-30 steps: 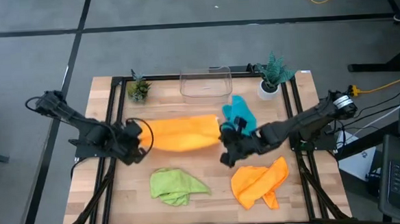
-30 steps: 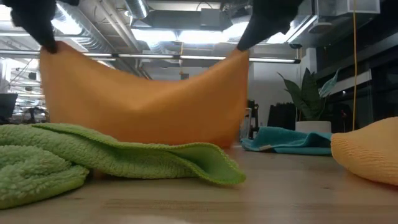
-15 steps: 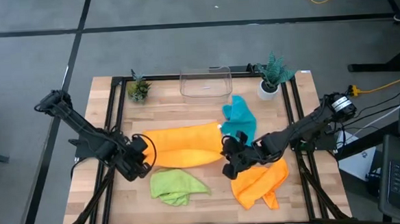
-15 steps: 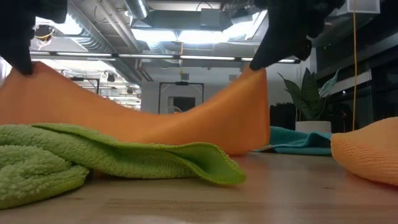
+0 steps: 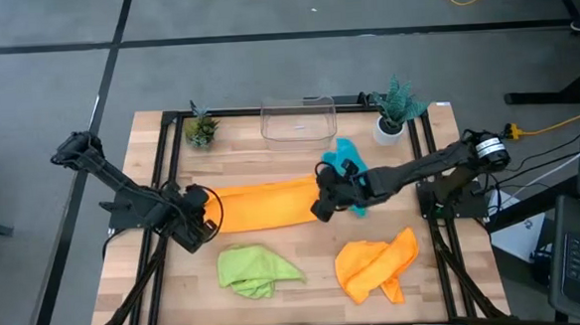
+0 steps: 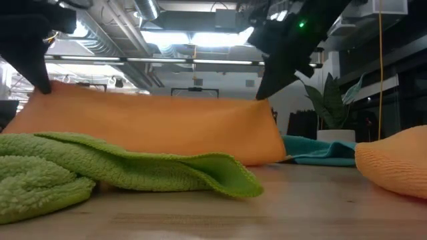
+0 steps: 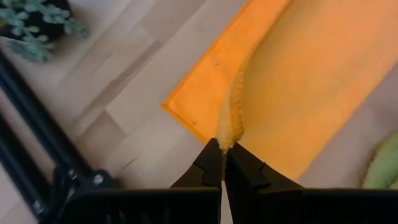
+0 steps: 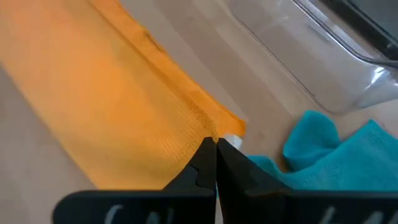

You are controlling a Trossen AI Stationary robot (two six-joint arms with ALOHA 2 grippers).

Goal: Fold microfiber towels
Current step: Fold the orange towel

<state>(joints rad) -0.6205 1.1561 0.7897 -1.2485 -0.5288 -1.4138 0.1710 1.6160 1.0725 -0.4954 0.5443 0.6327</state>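
Observation:
An orange towel (image 5: 262,205) lies stretched across the table's middle between my two grippers. Its lower part rests on the wood and its held edge (image 6: 153,100) is raised above that. My left gripper (image 5: 205,210) is shut on the towel's left end, and my right gripper (image 5: 324,200) is shut on its right end. A teal towel (image 5: 349,165) lies crumpled just behind the right gripper. A lime green towel (image 5: 257,267) and a second orange towel (image 5: 377,265) lie crumpled near the front edge. My left gripper pinches a bunched edge (image 7: 231,127) at the towel's left end between its two fingers, slanting down from the table's left. The held edge is raised, and a lower layer (image 7: 199,93) lies flat on the wood. My right gripper pinches the towel's right corner (image 8: 209,134) between its two fingers, slanting down from the table's right. The edge runs fairly taut from it toward the left gripper, and the cloth below rests on the table.
A clear plastic bin (image 5: 298,120) stands at the far middle between two small potted plants (image 5: 201,130) (image 5: 396,105). Black frame rails (image 5: 162,189) run along the table's left and right sides. Bare wood shows between the green and the second orange towel.
Both grippers have sunk with the orange towel, which hung lifted between them a second ago. They first went toward the near edge, laying its lower part on the table. Then they came back toward the far edge, and the held edge now stands over the lying part.

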